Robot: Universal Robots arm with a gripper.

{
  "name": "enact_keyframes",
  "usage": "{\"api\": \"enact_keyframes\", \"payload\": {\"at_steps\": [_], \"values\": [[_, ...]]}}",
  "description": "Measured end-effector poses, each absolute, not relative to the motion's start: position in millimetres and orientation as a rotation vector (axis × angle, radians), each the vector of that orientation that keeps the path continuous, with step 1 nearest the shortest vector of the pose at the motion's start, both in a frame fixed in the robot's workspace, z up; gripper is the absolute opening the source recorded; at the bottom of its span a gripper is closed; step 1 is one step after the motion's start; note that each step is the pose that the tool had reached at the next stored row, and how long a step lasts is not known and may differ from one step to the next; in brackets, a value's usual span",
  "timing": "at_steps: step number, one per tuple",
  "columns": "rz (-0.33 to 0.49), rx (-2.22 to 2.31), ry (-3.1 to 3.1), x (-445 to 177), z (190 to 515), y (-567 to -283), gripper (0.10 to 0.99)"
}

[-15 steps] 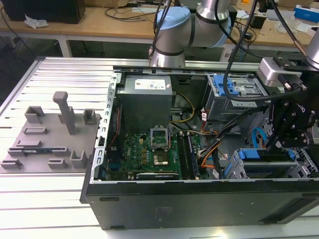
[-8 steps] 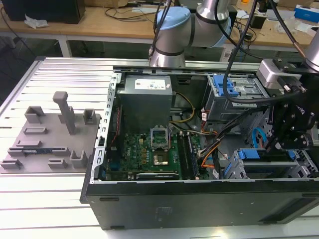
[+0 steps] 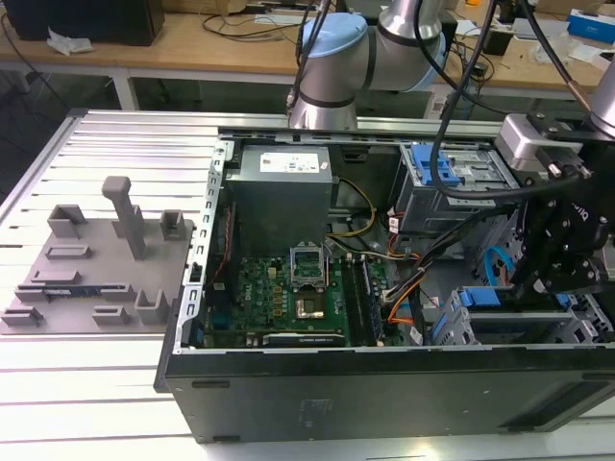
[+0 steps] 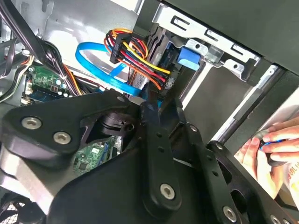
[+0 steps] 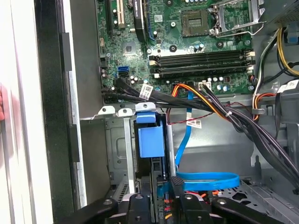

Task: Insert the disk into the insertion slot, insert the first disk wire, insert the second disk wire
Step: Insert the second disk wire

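The disk (image 5: 151, 140), in its blue carrier, sits inside the insertion slot (image 5: 117, 154), a grey metal cage at the case's front corner (image 3: 461, 327). In the second wrist view the carrier's blue tab (image 4: 189, 58) shows under the cage's rail (image 4: 210, 42). A red, yellow and black wire bundle (image 4: 140, 58) runs to the disk's rear end. A flat blue wire (image 5: 205, 177) loops to the same end, and my gripper (image 4: 150, 100) is part open near its connector there. In the exterior view the black gripper (image 3: 543, 279) hangs over the cage beside the blue loop (image 3: 495, 264).
The motherboard (image 3: 288, 293) fills the case floor, with the grey power supply (image 3: 283, 182) behind it. A taller bay with a blue latch (image 3: 442, 173) stands beyond the cage. Black cable bundles (image 5: 243, 121) cross close by. A person's hand (image 4: 266, 149) rests outside the case wall.
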State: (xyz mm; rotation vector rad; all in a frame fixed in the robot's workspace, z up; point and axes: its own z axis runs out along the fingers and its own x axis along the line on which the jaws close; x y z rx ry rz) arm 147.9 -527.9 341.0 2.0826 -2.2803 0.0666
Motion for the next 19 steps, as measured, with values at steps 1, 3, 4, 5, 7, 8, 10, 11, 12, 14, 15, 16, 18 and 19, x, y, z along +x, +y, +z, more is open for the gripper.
{"api": "enact_keyframes", "payload": {"at_steps": [1,3,4,5,7,8,10,11,12,14,15,16,18,19], "values": [[0.066,2.083,-2.280,147.9,342.9,-527.9,0.302],[0.067,2.083,-2.280,147.9,349.0,-527.6,0.302],[0.067,2.083,-2.280,147.9,353.4,-527.3,0.302],[0.067,2.083,-2.280,147.9,356.3,-527.1,0.302],[0.067,2.082,-2.281,147.9,364.4,-526.4,0.302],[0.067,2.082,-2.281,147.9,368.7,-525.9,0.220],[0.070,2.080,-2.280,147.9,375.8,-524.1,0.153],[0.073,2.078,-2.280,147.9,380.4,-522.1,0.106],[0.075,2.076,-2.280,147.9,383.1,-520.6,0.106],[0.080,2.072,-2.279,147.9,385.9,-518.6,0.106],[0.081,2.072,-2.279,147.9,385.9,-518.5,0.106],[0.081,2.072,-2.278,147.9,385.9,-518.5,0.106],[0.082,2.072,-2.278,147.9,385.9,-518.5,0.106],[0.082,2.071,-2.278,147.9,385.9,-518.5,0.106]]}}
